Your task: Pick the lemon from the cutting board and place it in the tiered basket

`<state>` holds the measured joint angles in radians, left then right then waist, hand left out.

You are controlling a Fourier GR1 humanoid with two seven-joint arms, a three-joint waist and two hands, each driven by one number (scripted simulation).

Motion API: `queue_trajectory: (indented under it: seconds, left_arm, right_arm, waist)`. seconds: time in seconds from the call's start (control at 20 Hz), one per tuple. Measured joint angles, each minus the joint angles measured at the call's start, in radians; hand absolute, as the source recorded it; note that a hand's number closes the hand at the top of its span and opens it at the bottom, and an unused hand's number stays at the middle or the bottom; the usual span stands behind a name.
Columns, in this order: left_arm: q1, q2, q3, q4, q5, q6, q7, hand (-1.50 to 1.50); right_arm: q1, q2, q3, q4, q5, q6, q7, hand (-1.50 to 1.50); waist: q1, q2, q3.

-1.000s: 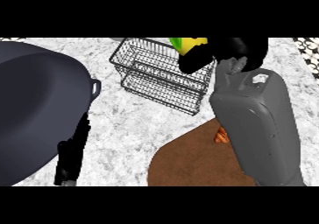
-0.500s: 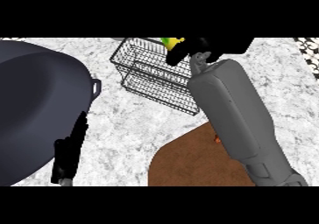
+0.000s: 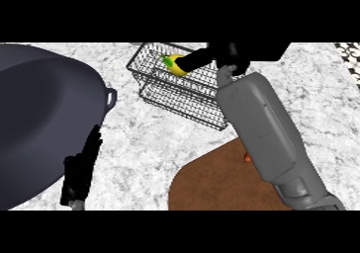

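The yellow lemon [image 3: 172,67], green at one end, is over the top tier of the wire tiered basket [image 3: 175,94] at the back of the counter. My right hand [image 3: 228,53] reaches over the basket's right side, and its black fingers [image 3: 198,59] curl onto the lemon from the right and partly hide it. The grey right forearm [image 3: 263,123] runs up from the lower right and crosses the brown cutting board [image 3: 212,188] at the front. I cannot tell whether the lemon touches the wire. The left hand is at the lower left.
A large dark pan [image 3: 37,123] fills the left side, its small loop handle [image 3: 80,173] pointing to the right. A small orange item [image 3: 247,158] shows on the board beside the forearm. The marble counter [image 3: 154,148] lies between the pan and the board.
The right hand has carried the lemon left and down, from above the basket's back right rim to over its top tier. The forearm has swung left with it.
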<state>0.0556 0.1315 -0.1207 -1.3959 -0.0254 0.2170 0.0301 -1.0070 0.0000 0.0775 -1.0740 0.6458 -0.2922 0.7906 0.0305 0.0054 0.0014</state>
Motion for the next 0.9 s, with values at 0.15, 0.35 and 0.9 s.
queue_trajectory:
  seconds: [0.15,0.35,0.9]
  left_arm:
    - [0.003,-0.014,-0.01,-0.001,-0.013,0.013,-0.006,0.0]
    - [0.012,-0.004,0.011,0.012,-0.003,0.001,-0.037,0.0]
    - [0.066,0.001,0.027,-0.031,0.007,0.005,-0.017,0.0]
  right_arm:
    - [-0.001,0.0,-0.013,-0.001,-0.081,-0.087,-0.054,-1.5]
    - [0.015,-0.008,-0.052,-0.027,-0.134,-0.174,-0.141,-1.5]
    - [0.172,-0.18,-0.171,-0.344,-0.036,-0.268,0.023,-1.5]
  waist:
    - [-0.002,-0.001,0.0]
    - [-0.012,-0.004,0.001]
    - [-0.059,-0.017,0.0]
